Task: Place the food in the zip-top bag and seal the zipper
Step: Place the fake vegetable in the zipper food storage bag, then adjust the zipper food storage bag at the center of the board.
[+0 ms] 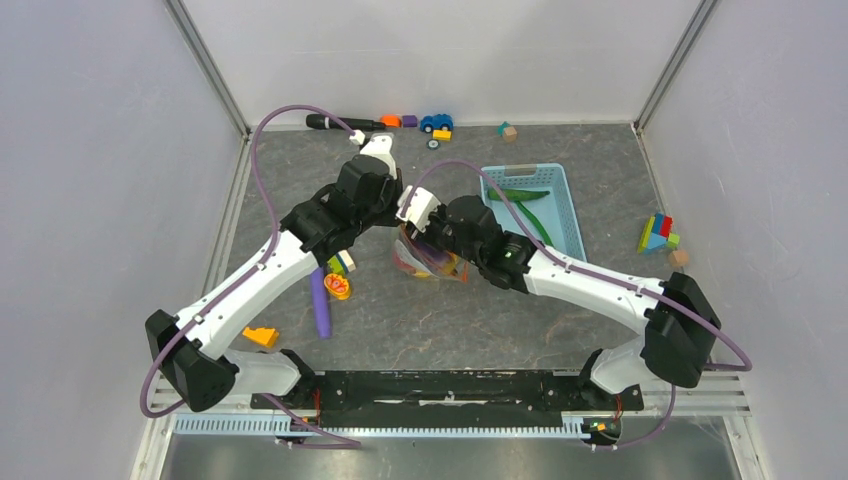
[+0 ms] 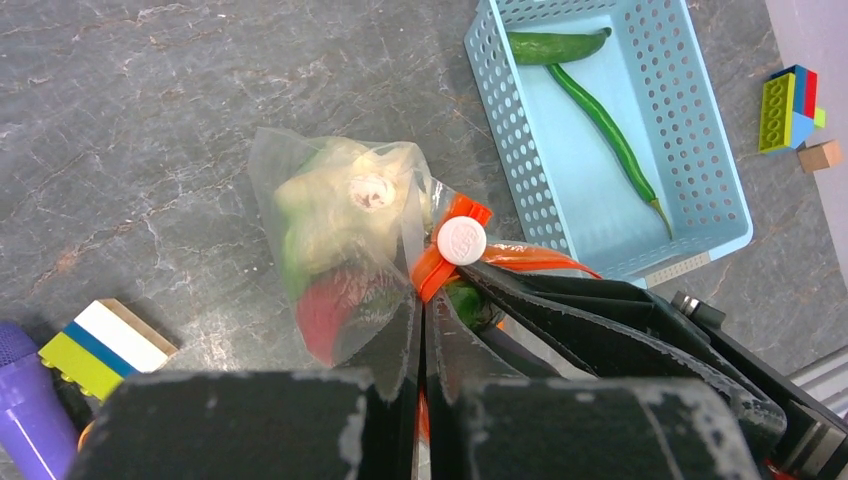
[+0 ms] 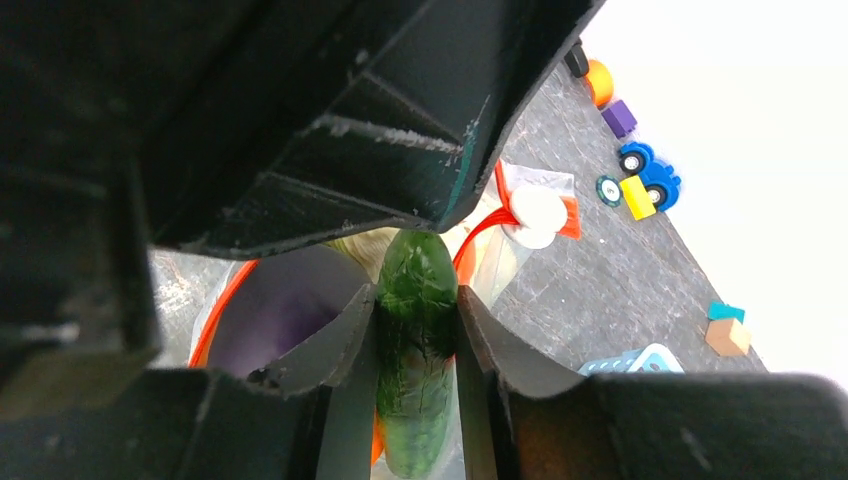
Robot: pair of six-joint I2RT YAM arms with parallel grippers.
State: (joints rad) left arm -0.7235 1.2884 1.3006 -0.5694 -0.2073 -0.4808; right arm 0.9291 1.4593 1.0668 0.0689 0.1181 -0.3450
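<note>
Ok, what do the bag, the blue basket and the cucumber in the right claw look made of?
The zip-top bag: thin clear plastic film, creased and see-through. The basket: rigid light blue plastic, matte, with moulded rows of holes. The cucumber: likely hard plastic, glossy dark green with highlights, though rubber is possible.

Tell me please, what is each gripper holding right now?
Left gripper: shut on the zip-top bag, at its edge.
Right gripper: shut on the cucumber.

zip-top bag (image 1: 420, 262) mostly hidden overhead; purple food (image 3: 270, 335) inside blurred
</note>
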